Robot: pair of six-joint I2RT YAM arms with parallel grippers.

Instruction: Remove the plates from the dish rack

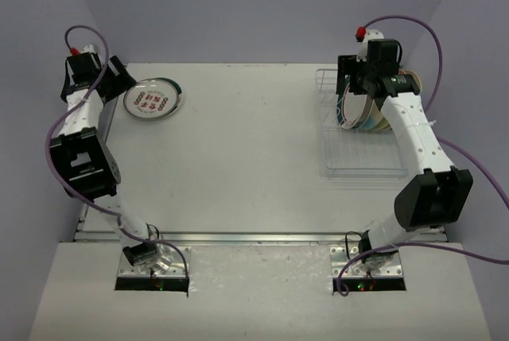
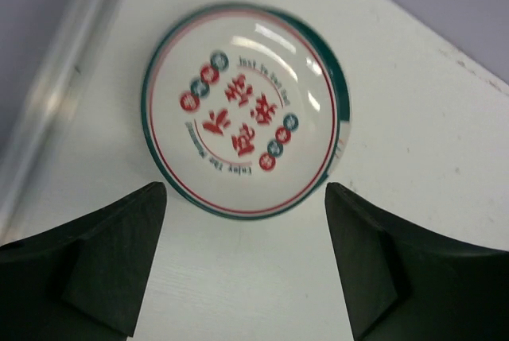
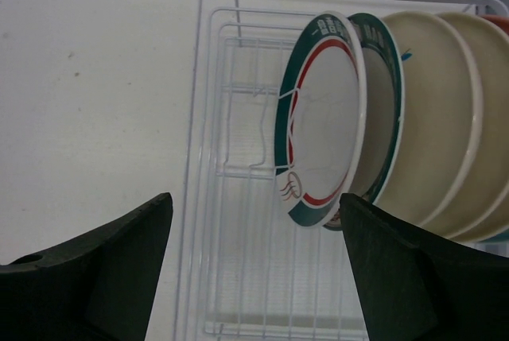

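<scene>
A white plate with a green rim and red ring [image 1: 154, 99] lies flat on the table at the far left; it also shows in the left wrist view [image 2: 242, 110]. My left gripper [image 1: 119, 79] hangs open and empty just beside it, jaws wide apart [image 2: 246, 198]. The dish rack [image 1: 362, 138] stands at the far right with several plates [image 1: 362, 110] upright in its far end. In the right wrist view the nearest is a green-rimmed plate [image 3: 322, 118], with cream plates [image 3: 433, 110] behind it. My right gripper [image 1: 350, 79] is open and empty above the rack [image 3: 238, 222].
The table's far edge runs just behind the rack and the left plate. The left table edge [image 2: 56, 110] lies close to the left gripper. Purple cables loop off both arms.
</scene>
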